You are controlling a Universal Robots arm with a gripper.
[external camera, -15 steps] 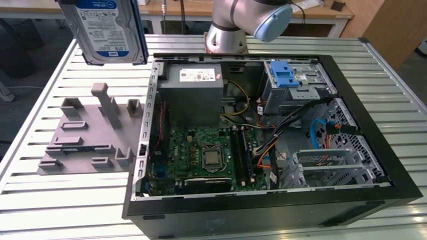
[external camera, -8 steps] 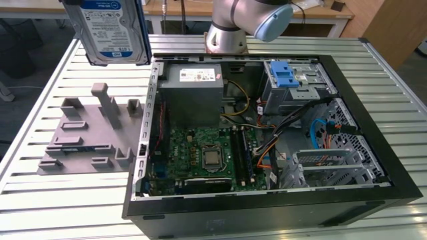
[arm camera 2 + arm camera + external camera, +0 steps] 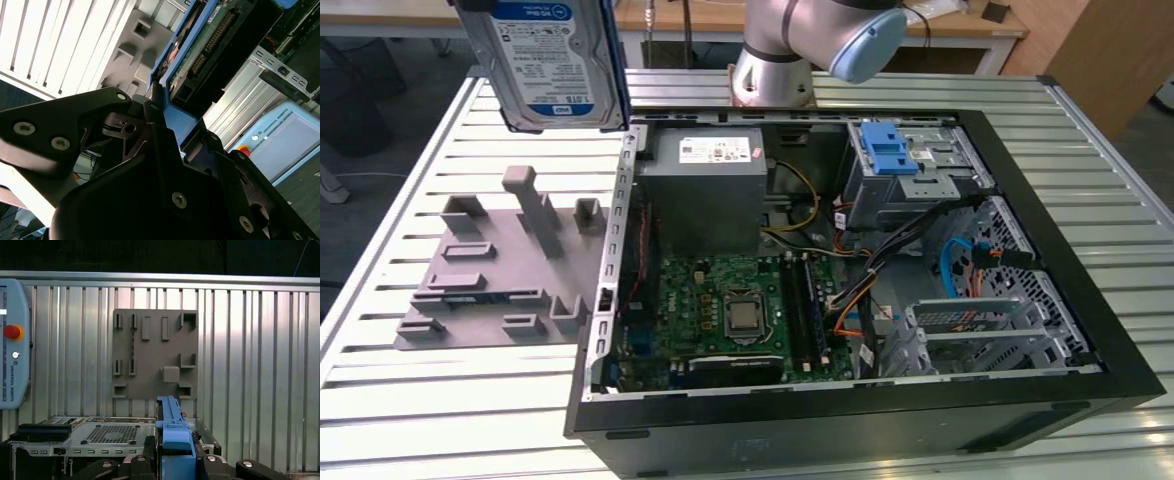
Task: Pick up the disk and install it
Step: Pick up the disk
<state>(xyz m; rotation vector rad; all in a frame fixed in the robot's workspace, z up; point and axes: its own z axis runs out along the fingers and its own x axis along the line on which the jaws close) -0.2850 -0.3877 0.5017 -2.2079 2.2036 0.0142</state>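
**Item: disk, in hand.**

- Tool: gripper [image 3: 175, 456], fingers [image 3: 149, 446] closed on the disk's [image 3: 172, 425] blue frame, one on each side. The same clamp appears in the second wrist view, with the gripper [image 3: 172, 135] pinching the frame edge.
- Location of disk: held in the fingers and projecting past the fingertips, away from the wrist. It is lifted clear of the table [image 3: 427, 400] and touches nothing else.
- Long axis: upright in the exterior view, where the disk [image 3: 547, 65] hangs label-face out.
- Below the tool: the grey plate [image 3: 150, 355] lies straight beyond the fingertips. The case [image 3: 854, 415] sits beside the plate [image 3: 480, 290], offset from the gripper's line.
- Key relation, as a judgement: the cage [image 3: 914, 175] with the blue latch is a likely seat. It lies lower than the held disk, well apart, across the case toward the exterior view's right. Disk and cage are not yet aligned.
- View differences:
  - The exterior view gives the label face and the open case interior.
  - The second wrist view gives the disk's [image 3: 210, 35] circuit-board side and connector end.
  - The first wrist view gives the disk edge-on, which fixes its line over the plate.
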